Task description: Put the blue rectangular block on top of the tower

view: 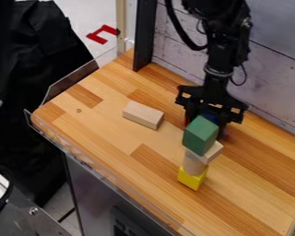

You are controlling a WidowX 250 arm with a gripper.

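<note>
Four pieces piled up in a tower (196,155): yellow block (191,179) at the bottom, round wooden piece (193,166) next, then a pale block (213,150), then a green block (200,135) on top. Flat yellow block down low, probably for a steady foot. Pale block poking out at one side, maybe as a wider seat for the green one. Just behind the green block, under the claw (205,121), a bit of the blue block (211,118), mostly hidden. Claw pointing down, good for picking up or letting go. Claw part open, but cannot tell about its grip: with hold of the blue block or just near. Loose wooden block (143,115) flat on the table (113,150), well apart, safe from bumps. Best to go up high first, so as not to knock the tower.
</note>
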